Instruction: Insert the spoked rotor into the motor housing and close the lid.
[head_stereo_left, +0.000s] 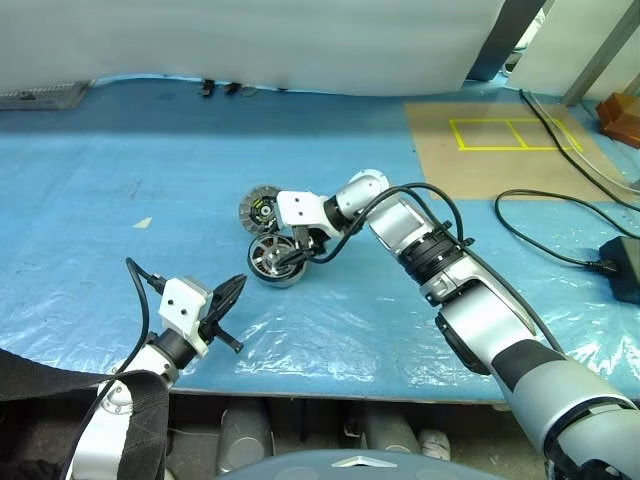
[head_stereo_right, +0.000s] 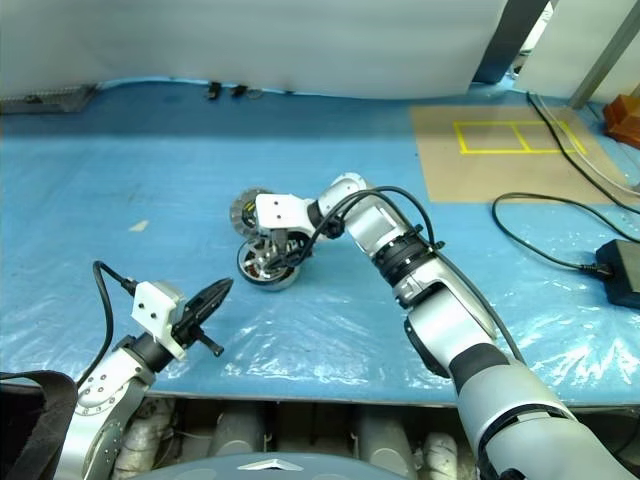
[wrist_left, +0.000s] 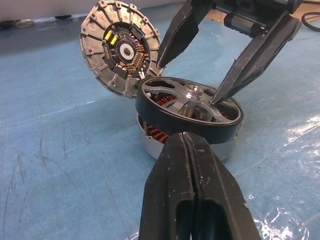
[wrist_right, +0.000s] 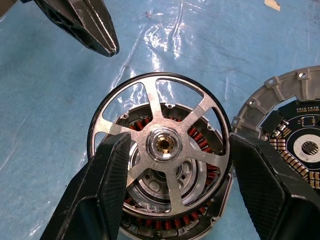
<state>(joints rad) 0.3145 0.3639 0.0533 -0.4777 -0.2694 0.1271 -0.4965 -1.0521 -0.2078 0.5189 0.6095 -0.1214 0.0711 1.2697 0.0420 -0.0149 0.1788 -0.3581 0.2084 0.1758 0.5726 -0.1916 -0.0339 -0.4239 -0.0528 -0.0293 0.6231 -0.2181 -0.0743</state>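
The motor housing (head_stereo_left: 275, 264) stands on the blue sheet, its copper windings (wrist_left: 156, 134) showing. The black spoked rotor (wrist_right: 162, 145) lies tilted on top of it, raised on one side. The lid (wrist_left: 120, 47) leans upright against them with its ribbed face and yellow-green marks showing. My right gripper (wrist_right: 180, 140) reaches down over the rotor, part open. One fingertip (wrist_left: 214, 100) is over a spoke near the hub and the other is by the far rim beside the lid. My left gripper (wrist_left: 184, 137) is shut and empty, level, a short way in front of the housing.
Crinkled blue plastic sheeting (head_stereo_left: 150, 180) covers the table. At the back right lies a brown board with yellow tape (head_stereo_left: 500, 140). Black cables (head_stereo_left: 545, 215) and a black adapter (head_stereo_left: 622, 268) lie at the right. The table's front edge (head_stereo_left: 330, 385) runs just before my left gripper.
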